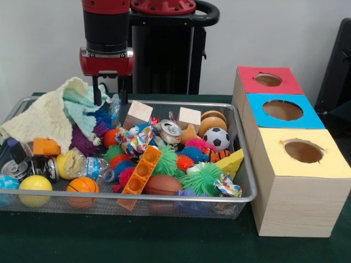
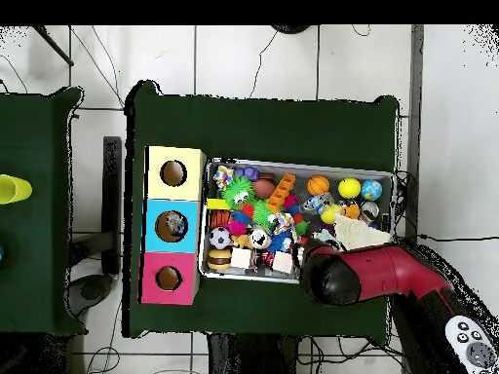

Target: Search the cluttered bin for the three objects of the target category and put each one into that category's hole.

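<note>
Bin [image 1: 241,164] beside three holed boxes [image 1: 299,181]

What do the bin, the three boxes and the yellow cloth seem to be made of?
Bin: metal wire mesh, shiny, see-through. Boxes: probably pale wood, grain showing on the sides, with coloured matte tops. Yellow cloth: soft fabric, fuzzy and crumpled, likely fleece or towelling.

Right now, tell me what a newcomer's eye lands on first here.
The wire bin heaped with bright toys, with a spiky green ball and an orange block near its front. Beside it stand three boxes with round holes, topped red, blue and yellow. The red gripper hangs over pale cloths at the bin's back corner.
</note>
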